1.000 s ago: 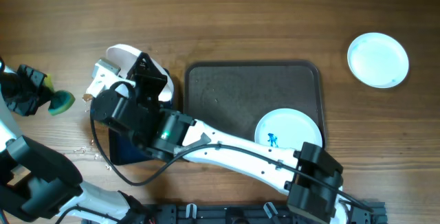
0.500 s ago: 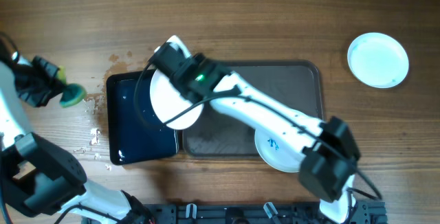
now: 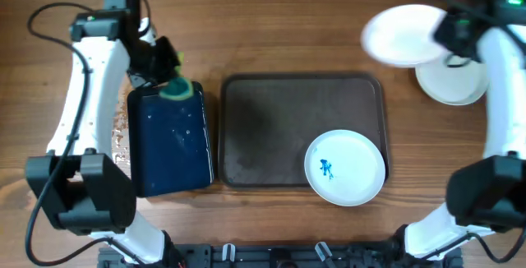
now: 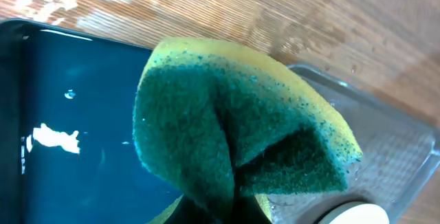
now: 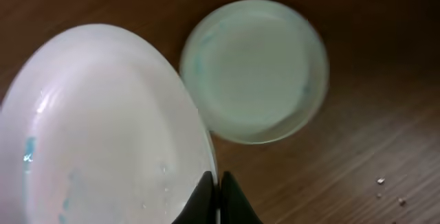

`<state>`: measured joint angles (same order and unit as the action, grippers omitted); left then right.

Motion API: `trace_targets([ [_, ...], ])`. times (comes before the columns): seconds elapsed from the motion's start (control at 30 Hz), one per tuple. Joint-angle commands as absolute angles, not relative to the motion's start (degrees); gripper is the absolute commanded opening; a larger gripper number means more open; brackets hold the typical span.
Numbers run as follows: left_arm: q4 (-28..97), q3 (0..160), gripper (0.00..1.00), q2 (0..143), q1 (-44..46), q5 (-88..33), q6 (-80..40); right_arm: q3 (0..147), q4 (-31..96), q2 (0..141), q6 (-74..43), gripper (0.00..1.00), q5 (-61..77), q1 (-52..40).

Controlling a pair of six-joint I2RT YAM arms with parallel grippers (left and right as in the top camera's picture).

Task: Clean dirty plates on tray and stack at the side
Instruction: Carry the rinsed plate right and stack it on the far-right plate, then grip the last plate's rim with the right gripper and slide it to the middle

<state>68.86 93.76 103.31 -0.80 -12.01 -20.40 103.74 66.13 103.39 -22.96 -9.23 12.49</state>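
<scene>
while a smeared plate [image 3: 345, 168] lies in the near right corner of the tray [image 3: 271, 120], the left gripper [image 3: 164, 69] clenches a green sponge [image 4: 234, 135] over the blue tray [image 3: 168, 157], and the right gripper [image 5: 214, 196] pinches a white plate [image 5: 103, 135] by its rim, raised beside a third plate [image 5: 254, 69].

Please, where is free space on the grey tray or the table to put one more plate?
The grey tray is bare except its lower right corner, where the smeared plate sits. The wood right of the tray, below the clean plate, is also free. Crowded: the upper right, where the right claw holds the lifted plate near it.
</scene>
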Motion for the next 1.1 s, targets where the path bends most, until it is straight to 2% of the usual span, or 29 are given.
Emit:
trace_targets([
  [0.0,68.3,94.3,0.04,104.2,2.2,-10.6,-20.3,99.2,64.4,106.5,-24.2,0.04,-1.2,24.5],
  [0.13,68.4,94.3,0.04,104.2,2.8,-10.6,-20.3,95.9,60.9,113.3,-24.8,0.04,2.7,32.9],
  [0.3,69.5,94.3,0.04,104.2,2.8,-10.7,-20.3,95.9,56.5,120.7,-27.2,0.04,2.7,33.4],
  [0.33,69.8,94.3,0.04,104.2,2.8,-10.7,-20.3,95.9,56.1,121.3,-27.1,0.09,2.7,33.4],
  [0.4,69.9,94.3,0.04,104.2,2.8,-10.7,-20.3,95.9,55.3,121.6,-26.9,0.36,2.7,33.4],
  [0.47,69.9,94.3,0.04,104.2,2.8,-10.7,-20.3,95.9,54.4,121.6,-26.2,0.42,3.0,33.4],
  [0.63,69.9,94.3,0.04,104.2,2.8,-10.6,-20.3,100.0,56.0,121.0,-19.6,0.39,14.5,32.6],
  [0.77,69.9,94.3,0.04,104.2,2.8,-8.2,-19.7,103.3,64.2,113.4,-8.7,0.36,25.8,24.3],
  [0.8,69.9,94.3,0.04,104.2,2.8,-8.0,-19.7,103.2,67.3,111.6,-7.4,0.36,25.8,20.9],
  [0.9,69.2,94.3,0.04,104.2,2.8,-7.6,-19.7,101.4,74.7,108.9,-12.8,0.17,19.4,9.1],
  [0.97,69.0,94.3,0.04,104.2,2.8,-7.6,-19.7,98.8,77.9,108.8,-17.1,0.15,14.6,4.8],
  [1.07,68.3,94.3,0.04,104.2,2.8,-5.9,-18.7,91.7,78.0,105.1,-18.4,0.16,14.2,3.3],
])
